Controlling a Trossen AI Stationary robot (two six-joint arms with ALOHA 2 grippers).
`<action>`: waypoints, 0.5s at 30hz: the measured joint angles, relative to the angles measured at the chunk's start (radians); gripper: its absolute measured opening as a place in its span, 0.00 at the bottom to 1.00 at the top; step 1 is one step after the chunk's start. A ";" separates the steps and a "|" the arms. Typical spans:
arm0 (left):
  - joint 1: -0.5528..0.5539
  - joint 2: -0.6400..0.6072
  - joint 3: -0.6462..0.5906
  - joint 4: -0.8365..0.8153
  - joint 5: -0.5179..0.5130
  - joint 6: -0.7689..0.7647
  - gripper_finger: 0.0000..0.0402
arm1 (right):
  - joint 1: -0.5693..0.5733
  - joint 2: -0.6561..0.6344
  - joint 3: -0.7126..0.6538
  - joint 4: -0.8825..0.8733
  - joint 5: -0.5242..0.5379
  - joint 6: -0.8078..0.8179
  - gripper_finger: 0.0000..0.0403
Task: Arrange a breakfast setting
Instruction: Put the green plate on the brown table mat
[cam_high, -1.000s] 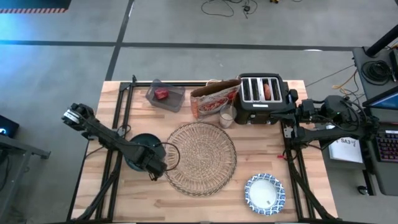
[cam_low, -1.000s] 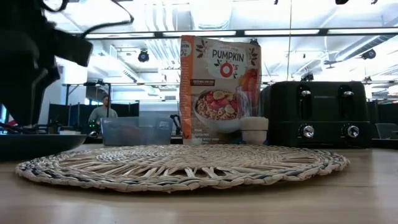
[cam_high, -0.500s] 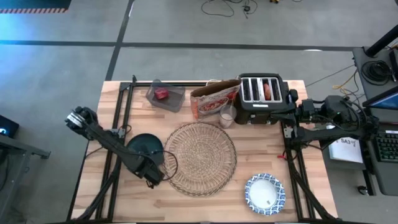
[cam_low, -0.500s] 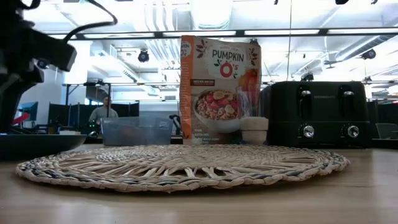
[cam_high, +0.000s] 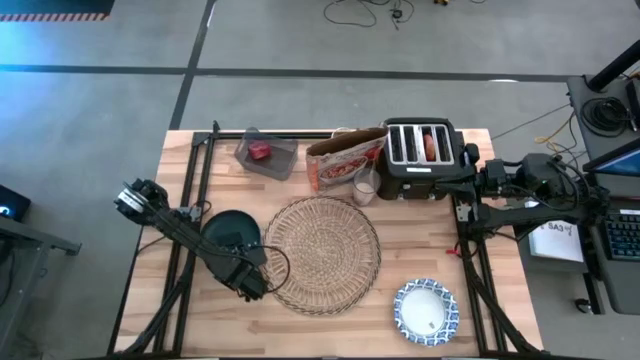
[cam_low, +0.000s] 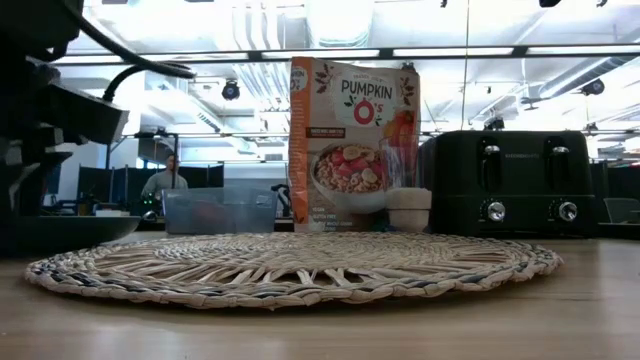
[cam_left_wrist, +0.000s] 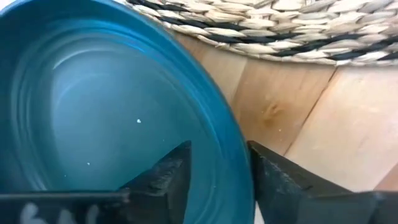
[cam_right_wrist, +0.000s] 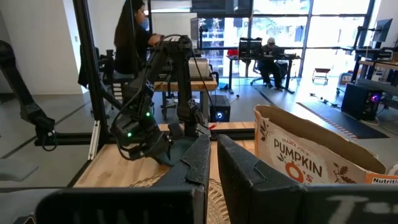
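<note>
Left pincer (cam_high: 252, 288) has lowered toward the worktop (cam_high: 440, 240).
Its fingers are closing on the dark teal plate's (cam_left_wrist: 93, 112) rim; straw placemat (cam_high: 322, 254) just beside.

The wooden counter (cam_high: 430, 240) carries a round placemat (cam_high: 322, 254) at its middle, a teal plate (cam_high: 228, 229) just left of it, a patterned bowl (cam_high: 425, 310) near the front right, and along the back a clear tub (cam_high: 266, 153), cereal bag (cam_high: 345, 157), glass (cam_high: 365, 187) and toaster (cam_high: 425, 156).
</note>
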 joint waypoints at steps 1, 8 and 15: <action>0.000 0.003 0.000 0.000 0.000 0.002 0.28 | 0.000 0.000 0.000 0.000 0.000 0.000 0.06; 0.000 0.003 0.000 -0.012 0.000 0.012 0.02 | 0.000 0.000 0.000 0.000 0.000 0.000 0.06; 0.001 0.001 0.035 -0.009 0.005 0.145 0.01 | 0.000 0.000 0.000 0.000 0.000 0.000 0.06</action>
